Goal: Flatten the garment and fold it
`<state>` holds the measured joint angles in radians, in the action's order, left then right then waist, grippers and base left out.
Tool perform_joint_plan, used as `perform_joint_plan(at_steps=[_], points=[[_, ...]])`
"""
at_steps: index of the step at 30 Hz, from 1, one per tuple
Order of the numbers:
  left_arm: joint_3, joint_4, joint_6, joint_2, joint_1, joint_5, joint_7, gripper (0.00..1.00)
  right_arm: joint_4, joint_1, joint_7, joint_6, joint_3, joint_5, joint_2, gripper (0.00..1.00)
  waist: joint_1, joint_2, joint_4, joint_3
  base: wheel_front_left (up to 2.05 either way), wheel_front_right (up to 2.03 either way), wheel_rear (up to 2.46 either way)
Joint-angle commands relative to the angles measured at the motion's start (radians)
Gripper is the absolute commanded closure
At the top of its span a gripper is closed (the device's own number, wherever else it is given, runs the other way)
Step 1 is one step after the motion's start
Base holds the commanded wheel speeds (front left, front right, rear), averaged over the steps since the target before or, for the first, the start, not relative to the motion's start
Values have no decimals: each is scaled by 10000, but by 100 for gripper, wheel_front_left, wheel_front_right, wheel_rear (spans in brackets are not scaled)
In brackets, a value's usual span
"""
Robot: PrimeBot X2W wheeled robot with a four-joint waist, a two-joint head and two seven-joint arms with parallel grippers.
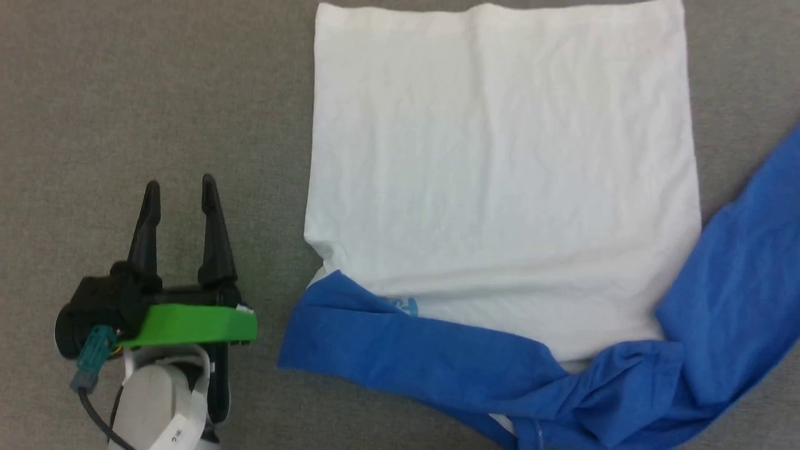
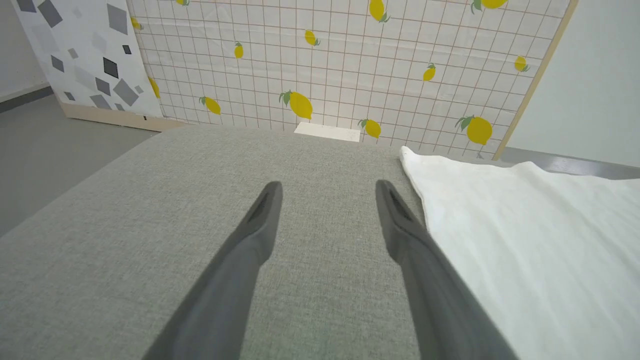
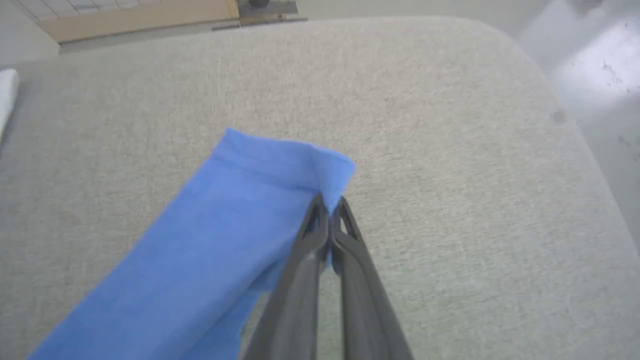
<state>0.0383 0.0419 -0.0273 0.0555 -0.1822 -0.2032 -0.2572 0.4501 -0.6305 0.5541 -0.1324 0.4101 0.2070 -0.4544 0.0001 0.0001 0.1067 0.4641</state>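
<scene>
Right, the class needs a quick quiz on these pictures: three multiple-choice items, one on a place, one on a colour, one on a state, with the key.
1. Where is the left end effector?
A. Over the grey surface, beside the shirt
B. Resting on the shirt
C. Tucked under the shirt

2. What colour are the sleeves?
A. Red
B. Blue
C. Green

3. How is the right end effector?
A. Open wide
B. Shut on a cuff
C. Shut on nothing

Key: 1 A, the head view shows it apart from the cloth; 2 B, both sleeves are bright blue; 3 B, its fingers pinch the cuff's corner.
</scene>
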Motion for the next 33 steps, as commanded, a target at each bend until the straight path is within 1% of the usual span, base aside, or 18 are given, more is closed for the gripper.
perform_joint_plan(at_steps=[1, 5, 10, 13, 17, 21, 23, 26, 29, 32, 33], points=[[104, -17, -79, -41, 242, 89, -45, 0, -432, 439, -151, 17, 341, -117, -150, 100, -1, -1, -519, -1099, 0, 0, 0], [230, -119, -149, -45, 684, 120, -45, 0, -2029, 1855, 44, 17, 1321, -334, -19, 100, -1, -1, -770, -1767, 0, 0, 0], [337, -121, -198, -49, 1126, 123, -45, 0, -4716, 3471, 536, 17, 2139, -289, 587, 100, -1, -1, -1106, -2302, 0, 0, 0], [388, -122, -220, -50, 1353, 121, -45, 0, -6277, 4203, 770, 17, 2174, -116, 1003, 100, -1, -1, -1271, -2541, 0, 0, 0], [428, -95, -245, -51, 1568, 134, -45, 0, -8362, 5113, 1152, 17, 1599, 185, 1512, 100, -1, -1, -1379, -2746, 0, 0, 0], [449, -69, -276, -51, 1646, 158, -45, 0, -10203, 5753, 1514, 17, 381, 328, 1930, 100, -1, -1, -1390, -2810, 0, 0, 0], [446, -66, -294, -51, 1644, 173, -45, 0, -10858, 5911, 1605, 17, -481, 318, 2037, 100, -1, -1, -1363, -2810, 0, 0, 0], [454, -82, -306, -52, 1622, 199, -45, 0, -11562, 5907, 1730, 17, -2273, 131, 1875, 100, -1, -1, -1299, -2798, 0, 0, 0], [463, -89, -322, -52, 1582, 218, -45, 0, -11798, 5494, 1803, 17, -4283, -74, 1556, 100, -1, -1, -1231, -2778, 0, 0, 0], [409, -139, -357, -52, 1522, 226, -45, 0, -11298, 4789, 1806, 17, -6373, -310, 1284, 100, -1, -1, -1077, -2747, 0, 0, 0], [383, -178, -362, -52, 1499, 205, -45, 0, -11064, 4600, 1774, 17, -6942, -311, 1316, 100, -1, -1, -1013, -2731, 0, 0, 0]])
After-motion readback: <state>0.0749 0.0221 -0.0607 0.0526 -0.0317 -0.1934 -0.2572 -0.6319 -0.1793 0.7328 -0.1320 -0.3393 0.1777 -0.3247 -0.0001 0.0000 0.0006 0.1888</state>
